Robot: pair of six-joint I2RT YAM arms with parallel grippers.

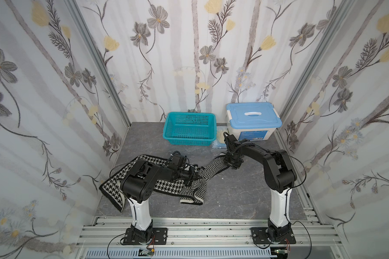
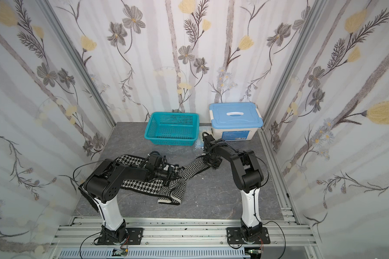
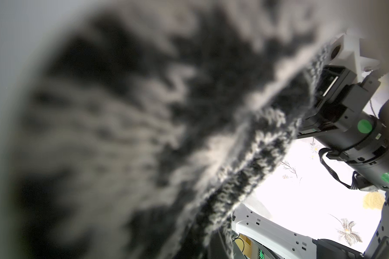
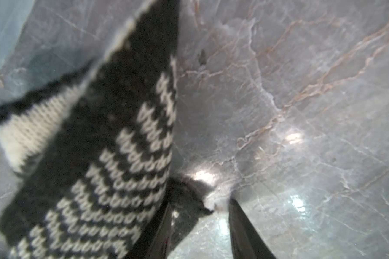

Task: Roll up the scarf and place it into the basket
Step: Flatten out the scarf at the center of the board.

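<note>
Both top views — scarf [image 1: 211,170] lay unrolled from 8 to 1 o'clock, basket [image 1: 186,141] back at 12, left gripper [image 1: 191,177] clamped on scarf's middle | left wrist: blurred knit up close | right wrist: right gripper [image 4: 200,200] stood parted — scarf corner in the gap

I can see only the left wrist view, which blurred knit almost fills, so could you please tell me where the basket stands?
Observer: The basket stands at the far edge of the table, apart from the scarf, with nothing visible inside.
Operator: Thanks. And the other arm?
Observer: The right gripper sits low at the scarf's herringbone end, jaws apart with a cloth corner between them; whether it grips is unclear.
Operator: Is the scarf rolled yet?
Observer: No; it lies unrolled, sprawled across the table.
</note>
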